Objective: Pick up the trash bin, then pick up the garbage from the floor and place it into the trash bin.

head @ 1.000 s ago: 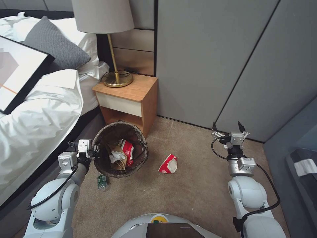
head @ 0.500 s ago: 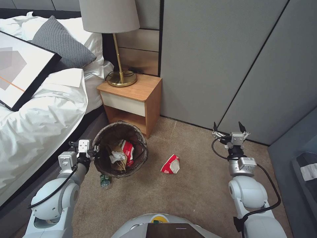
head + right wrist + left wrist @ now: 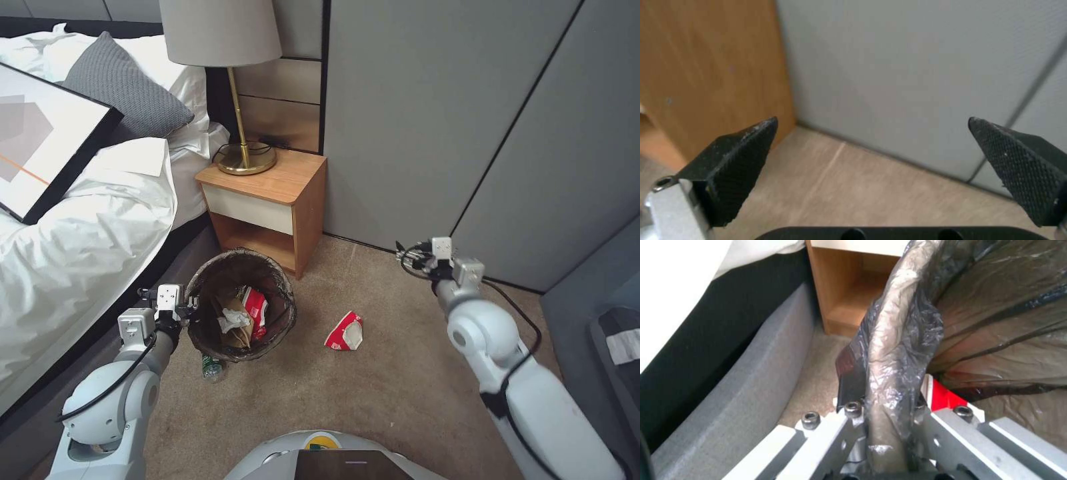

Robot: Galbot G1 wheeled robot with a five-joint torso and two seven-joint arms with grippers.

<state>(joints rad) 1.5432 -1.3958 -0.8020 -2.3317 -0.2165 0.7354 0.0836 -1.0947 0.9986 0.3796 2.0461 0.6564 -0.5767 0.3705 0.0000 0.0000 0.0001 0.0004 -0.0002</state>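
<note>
So we've got the left gripper clamped onto the rim of the trash bin, fingers pinching the crinkly dark bag that's folded over the round edge; in the left wrist view that plastic looks glossy and wrinkled, wrapped tight around the rim. The bin sits beside the bed and in front of the wooden nightstand, over the beige short-pile carpet; we can't tell whether it's resting on it or lifted. Inside there's already crumpled stuff: a brown paper bag, a white tissue wad and a red-and-white wrapper. Still on the floor: a crushed red-and-white wrapper lying near the bin towards our right, and a small plastic bottle with a green label tucked just beside the bin's base. The right gripper is up off the carpet near the grey wall panels, well apart from the wrapper. Its black, knurled, wedge-shaped fingers are spread wide with nothing between them.
</note>
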